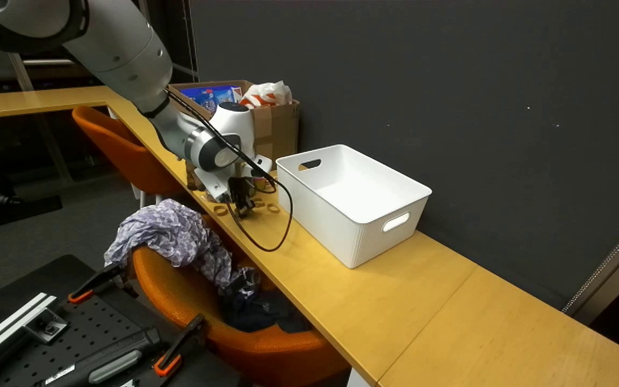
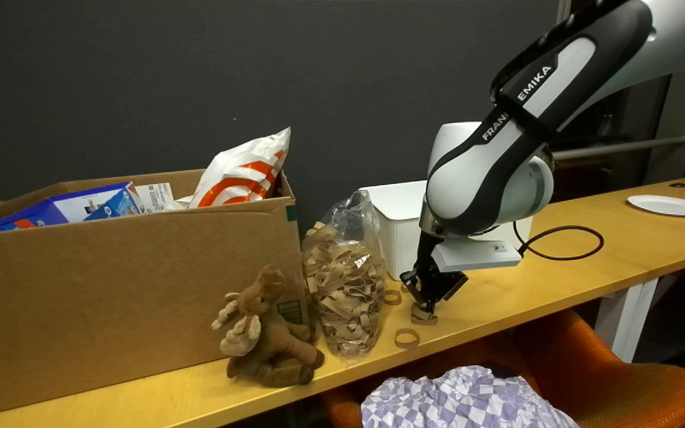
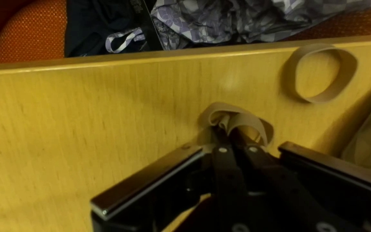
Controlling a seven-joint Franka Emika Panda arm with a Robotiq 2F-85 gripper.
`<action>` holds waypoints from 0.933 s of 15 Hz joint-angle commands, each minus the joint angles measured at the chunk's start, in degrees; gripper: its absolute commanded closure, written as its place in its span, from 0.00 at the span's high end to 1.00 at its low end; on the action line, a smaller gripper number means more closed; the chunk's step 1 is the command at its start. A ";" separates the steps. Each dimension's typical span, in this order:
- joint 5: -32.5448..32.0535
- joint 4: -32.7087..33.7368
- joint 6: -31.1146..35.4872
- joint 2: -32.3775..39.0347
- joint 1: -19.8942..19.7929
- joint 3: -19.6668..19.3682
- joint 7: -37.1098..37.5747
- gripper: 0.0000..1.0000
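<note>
"What do we have here?"

"A tan rubber band, flat and wide, its strip buckled into a small fold with loops curling to either side."

"And where do we see it against the gripper?"

"Right between the fingertips, drawn together and pinching that fold (whether its loops touch the bench, we can't tell). We're near the long edge by the orange chair; a second, rounder band lies closer to that edge."

"Beyond it?"

"A clear bag of bands, and a white bin along the opposite edge."
</note>
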 commanded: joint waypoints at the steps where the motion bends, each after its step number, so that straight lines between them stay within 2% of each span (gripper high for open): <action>1: -0.86 -0.82 -1.24 -1.81 0.21 -0.39 0.94 0.01; 8: -1.38 -1.70 -1.38 -6.68 0.75 -1.16 1.84 0.01; 14: -1.33 -0.19 -3.82 -4.68 0.40 -1.05 2.34 0.01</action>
